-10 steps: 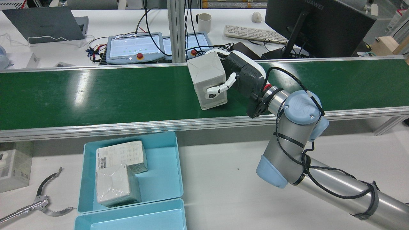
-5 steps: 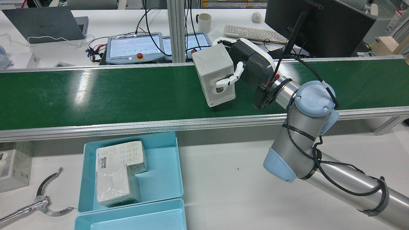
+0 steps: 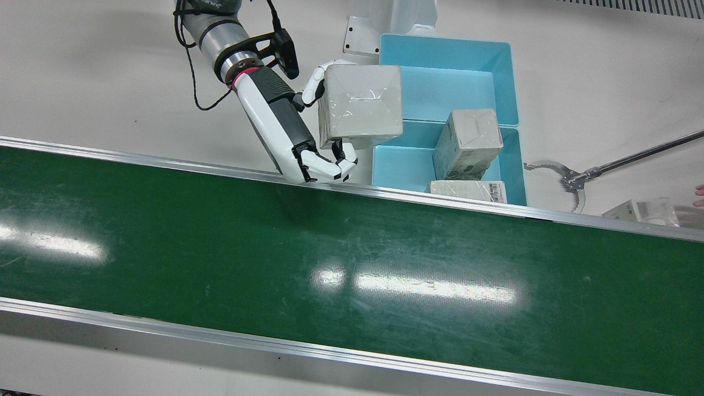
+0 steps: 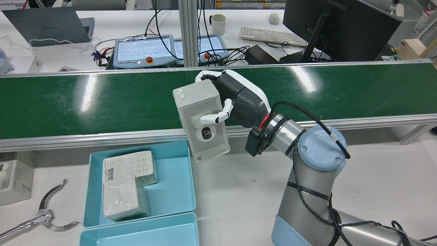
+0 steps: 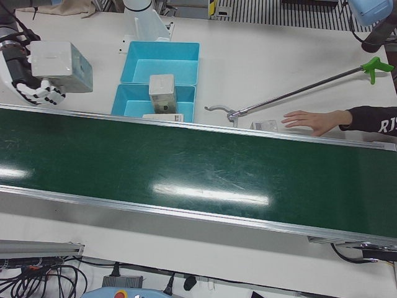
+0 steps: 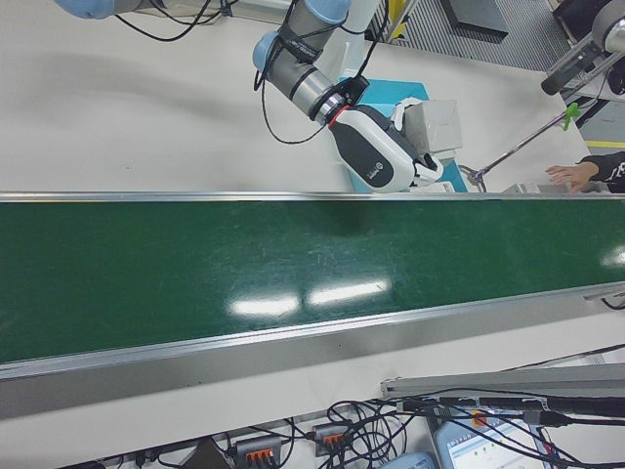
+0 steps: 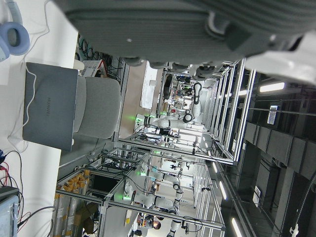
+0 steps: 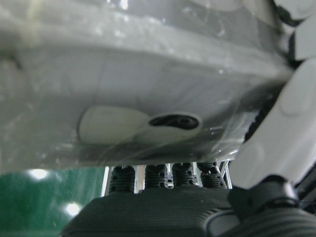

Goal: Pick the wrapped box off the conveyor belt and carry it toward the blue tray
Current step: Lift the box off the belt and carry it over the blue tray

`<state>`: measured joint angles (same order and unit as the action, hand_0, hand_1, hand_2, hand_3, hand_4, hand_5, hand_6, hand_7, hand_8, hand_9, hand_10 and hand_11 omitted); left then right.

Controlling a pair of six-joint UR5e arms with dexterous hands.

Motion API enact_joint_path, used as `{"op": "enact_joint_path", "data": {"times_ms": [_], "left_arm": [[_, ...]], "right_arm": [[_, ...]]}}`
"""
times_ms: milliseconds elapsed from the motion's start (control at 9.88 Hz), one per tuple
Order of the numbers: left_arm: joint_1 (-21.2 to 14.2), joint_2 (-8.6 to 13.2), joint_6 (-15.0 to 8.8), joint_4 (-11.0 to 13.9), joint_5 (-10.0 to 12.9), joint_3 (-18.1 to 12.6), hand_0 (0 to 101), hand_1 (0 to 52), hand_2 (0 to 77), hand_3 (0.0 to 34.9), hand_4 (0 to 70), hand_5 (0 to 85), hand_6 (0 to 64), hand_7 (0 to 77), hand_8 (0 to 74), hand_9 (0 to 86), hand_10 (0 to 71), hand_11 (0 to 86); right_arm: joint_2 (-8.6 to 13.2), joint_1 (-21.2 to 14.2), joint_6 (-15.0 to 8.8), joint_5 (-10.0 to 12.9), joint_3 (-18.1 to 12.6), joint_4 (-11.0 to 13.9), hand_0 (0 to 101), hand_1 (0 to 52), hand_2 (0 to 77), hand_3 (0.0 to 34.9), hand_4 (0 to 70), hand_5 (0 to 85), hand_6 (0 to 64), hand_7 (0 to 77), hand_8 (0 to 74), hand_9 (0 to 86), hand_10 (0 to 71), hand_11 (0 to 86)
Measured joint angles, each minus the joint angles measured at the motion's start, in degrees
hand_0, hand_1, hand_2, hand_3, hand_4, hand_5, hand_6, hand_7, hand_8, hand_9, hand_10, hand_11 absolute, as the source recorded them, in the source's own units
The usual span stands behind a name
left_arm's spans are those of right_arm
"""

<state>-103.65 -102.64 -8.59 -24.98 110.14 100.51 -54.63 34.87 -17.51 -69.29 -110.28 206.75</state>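
My right hand (image 4: 235, 99) is shut on the wrapped box (image 4: 201, 119), a grey-white carton in clear film. It holds the box in the air over the near rail of the green conveyor belt (image 4: 102, 99), just right of the blue tray (image 4: 172, 184). In the front view the box (image 3: 360, 104) hangs beside the tray's left wall (image 3: 377, 159), with the hand (image 3: 291, 132) on its left. The right hand view shows the box (image 8: 148, 74) filling the frame. The left hand view shows mostly the lab beyond, with a dark part of my left hand (image 7: 197, 29) at the top; its fingers are hidden.
Two wrapped boxes (image 4: 129, 165) (image 4: 124, 198) lie in the blue tray. A second blue tray (image 4: 143, 234) stands next to it. A metal reacher tool (image 4: 44, 215) and a small box (image 4: 13, 181) lie left of the tray. A person's hand (image 5: 310, 119) rests near the belt.
My right hand has lifted the box off the belt and swung it left and toward the robot's side, from mid-belt to above the near rail beside the blue tray.
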Motion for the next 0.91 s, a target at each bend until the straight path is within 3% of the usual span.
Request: {"op": "enact_joint_path", "data": {"times_ms": [101,202,304,405,506,607,708,810,911], "left_arm": [[0.0,0.0,0.0,0.0,0.0,0.0,0,0.0,0.5,0.0,0.0,1.1,0.0,0.0,0.0,0.0,0.0,0.0],[0.0,0.0,0.0,0.0,0.0,0.0,0,0.0,0.5,0.0,0.0,1.1,0.0,0.0,0.0,0.0,0.0,0.0],[0.0,0.0,0.0,0.0,0.0,0.0,0,0.0,0.5,0.0,0.0,1.1,0.0,0.0,0.0,0.0,0.0,0.0],[0.0,0.0,0.0,0.0,0.0,0.0,0,0.0,0.5,0.0,0.0,1.1,0.0,0.0,0.0,0.0,0.0,0.0],[0.0,0.0,0.0,0.0,0.0,0.0,0,0.0,0.5,0.0,0.0,1.1,0.0,0.0,0.0,0.0,0.5,0.0],[0.0,0.0,0.0,0.0,0.0,0.0,0,0.0,1.1,0.0,0.0,1.1,0.0,0.0,0.0,0.0,0.5,0.0],[0.0,0.0,0.0,0.0,0.0,0.0,0,0.0,0.5,0.0,0.0,1.1,0.5,0.0,0.0,0.0,0.5,0.0],[0.0,0.0,0.0,0.0,0.0,0.0,0,0.0,0.5,0.0,0.0,1.1,0.0,0.0,0.0,0.0,0.5,0.0],[0.0,0.0,0.0,0.0,0.0,0.0,0,0.0,0.5,0.0,0.0,1.1,0.0,0.0,0.0,0.0,0.5,0.0]], "right_arm": [[0.0,-2.7,-0.9,1.3,0.2,-0.1,47,0.0,38.7,0.4,28.4,69.8,42.5,69.3,58.9,70.4,56.7,62.7],[0.1,-4.9,-1.4,2.1,0.4,-0.2,47,0.0,42.5,0.0,27.3,68.7,55.1,77.4,67.6,84.5,66.5,85.6],[0.1,-6.3,-1.6,2.5,0.6,-0.3,47,0.0,42.5,0.0,27.3,68.7,55.1,77.4,67.6,84.5,61.6,86.2],[0.1,-7.1,-1.7,2.7,0.6,-0.3,48,0.0,38.7,0.0,27.3,68.7,55.6,77.4,62.2,85.1,55.1,86.2],[0.4,-7.5,-1.8,2.8,0.6,-0.4,50,0.0,28.9,0.0,27.3,68.7,51.3,77.4,54.5,85.1,43.6,86.2],[0.8,-7.8,-1.8,2.7,0.6,-0.4,51,0.5,16.9,3.1,27.3,68.7,44.2,77.4,47.5,84.0,28.9,82.9],[1.2,-8.0,-1.8,2.7,0.6,-0.4,49,1.1,8.2,10.8,27.3,69.3,28.9,76.9,32.2,30.0,14.2,55.6],[1.4,-8.3,-1.8,2.7,0.6,-0.4,49,1.1,8.2,10.8,27.3,69.3,28.9,76.9,32.2,30.0,0.0,49.1],[1.6,-8.5,-1.8,2.7,0.6,-0.4,49,1.1,8.2,10.8,27.3,69.3,28.9,76.9,32.2,30.0,0.0,49.1]]}}
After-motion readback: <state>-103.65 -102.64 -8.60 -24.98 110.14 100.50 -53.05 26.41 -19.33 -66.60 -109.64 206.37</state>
